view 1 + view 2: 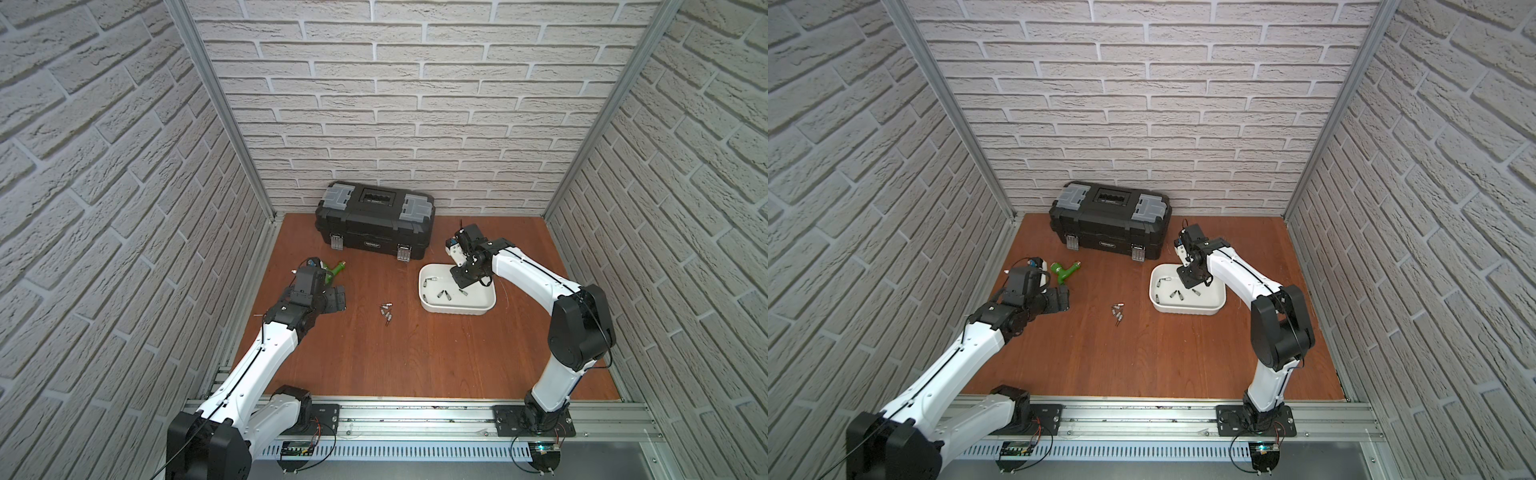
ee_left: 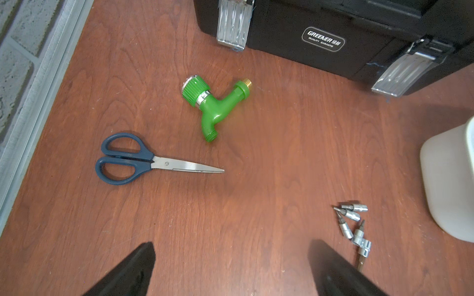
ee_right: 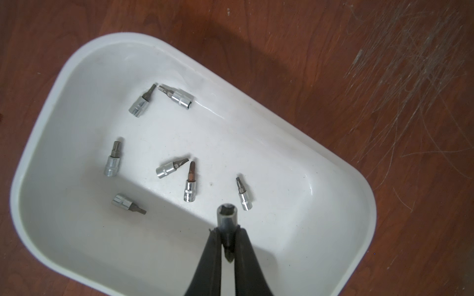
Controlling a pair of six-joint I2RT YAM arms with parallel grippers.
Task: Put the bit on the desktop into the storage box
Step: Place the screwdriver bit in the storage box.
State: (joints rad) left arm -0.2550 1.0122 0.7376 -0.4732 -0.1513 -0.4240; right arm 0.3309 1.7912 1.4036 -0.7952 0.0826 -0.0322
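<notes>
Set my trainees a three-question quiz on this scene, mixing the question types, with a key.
1. True or false: the right gripper holds a bit above the storage box.
2. Which gripper stands open? A: left gripper; B: right gripper; C: both.
3. Fill in: ___ bits lie loose inside the storage box.
Key: 1 true; 2 A; 3 seven.
</notes>
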